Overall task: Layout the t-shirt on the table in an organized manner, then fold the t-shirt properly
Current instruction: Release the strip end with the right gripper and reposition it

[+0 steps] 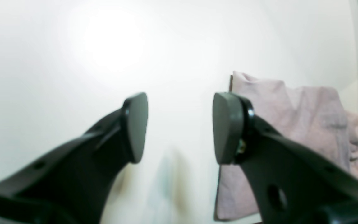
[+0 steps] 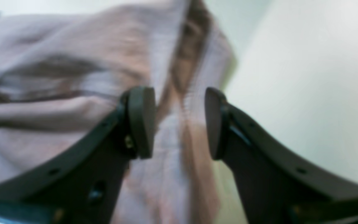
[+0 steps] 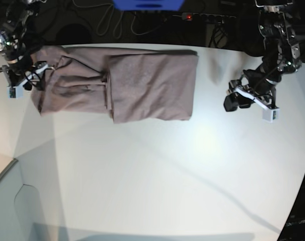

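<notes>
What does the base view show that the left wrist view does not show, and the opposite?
Only the base view shows the whole dusty mauve-grey cotton t-shirt, partly folded, with the right end effector at its bunched end, and dark cables behind the table. Only the left wrist view shows the left end effector from close: its black jaws stand apart over bare surface, with nothing between them, and the shirt edge lies beside one finger. Both views share the t-shirt, the smooth white table and the left end effector, which stays clear of the cloth.
</notes>
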Available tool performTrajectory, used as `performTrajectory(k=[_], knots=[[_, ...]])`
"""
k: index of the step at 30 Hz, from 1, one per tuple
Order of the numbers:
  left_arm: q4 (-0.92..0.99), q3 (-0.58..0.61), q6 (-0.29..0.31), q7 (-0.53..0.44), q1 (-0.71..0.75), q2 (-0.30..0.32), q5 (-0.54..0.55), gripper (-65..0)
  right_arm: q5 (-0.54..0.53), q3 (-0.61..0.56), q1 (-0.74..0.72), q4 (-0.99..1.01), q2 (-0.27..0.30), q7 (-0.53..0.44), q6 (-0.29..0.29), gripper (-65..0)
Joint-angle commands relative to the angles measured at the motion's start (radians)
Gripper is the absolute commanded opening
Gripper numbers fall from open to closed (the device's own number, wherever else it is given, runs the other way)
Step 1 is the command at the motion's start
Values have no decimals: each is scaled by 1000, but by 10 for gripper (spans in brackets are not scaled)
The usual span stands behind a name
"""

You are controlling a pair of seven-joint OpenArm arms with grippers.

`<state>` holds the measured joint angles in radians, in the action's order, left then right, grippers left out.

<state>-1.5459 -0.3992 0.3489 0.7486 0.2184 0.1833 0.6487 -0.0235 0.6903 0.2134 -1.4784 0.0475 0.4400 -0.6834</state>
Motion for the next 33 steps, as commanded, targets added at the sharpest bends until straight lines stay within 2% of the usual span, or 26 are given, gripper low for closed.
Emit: performTrajectory(k=[1, 4, 7, 29, 33], knots=[[-15, -4, 12, -18, -7, 9, 12, -325, -11, 13, -15, -5, 13, 1, -15, -358], [-15, -4, 12, -18, -7, 9, 10, -325, -11, 25, -32, 22, 16, 35, -15, -313], [-15, -8, 12, -18, -7, 11, 10, -325, -11, 21, -27, 25, 13, 35, -15, -294], [-15, -4, 12, -18, -7, 9, 9, -325, -13, 18, -35, 132, 10, 35, -15, -292], [-15, -4, 12, -18, -7, 9, 9, -325, -13, -44, -32, 132, 13, 35, -15, -297]])
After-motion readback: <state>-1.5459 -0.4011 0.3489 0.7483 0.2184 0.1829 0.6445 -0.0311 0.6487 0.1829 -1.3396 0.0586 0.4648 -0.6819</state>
